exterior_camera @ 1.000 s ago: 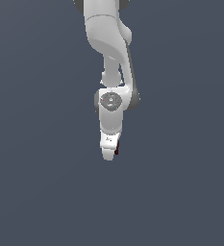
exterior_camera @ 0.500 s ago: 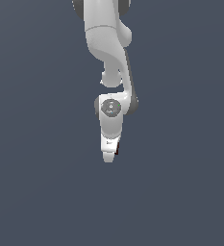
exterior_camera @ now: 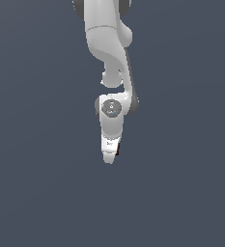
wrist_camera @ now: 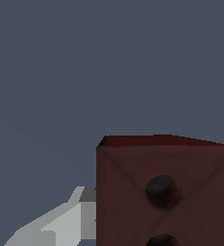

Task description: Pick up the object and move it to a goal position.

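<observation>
In the exterior view the white arm hangs down the middle, and my gripper (exterior_camera: 110, 158) points down above the flat grey ground. The dark maroon block (exterior_camera: 118, 149) shows only as a thin dark sliver at the gripper's edge on the exterior view's right, mostly hidden by the white hand. In the wrist view the block (wrist_camera: 166, 192) fills a large part of the picture, maroon-brown with dark round dots on its face, pressed against one white finger (wrist_camera: 60, 223). The gripper is shut on the block.
Plain grey-blue ground (exterior_camera: 41, 193) surrounds the arm on all sides. No other object, marker or edge shows in either view.
The gripper has sunk slightly in the exterior view. The gripper has newly closed on the block.
</observation>
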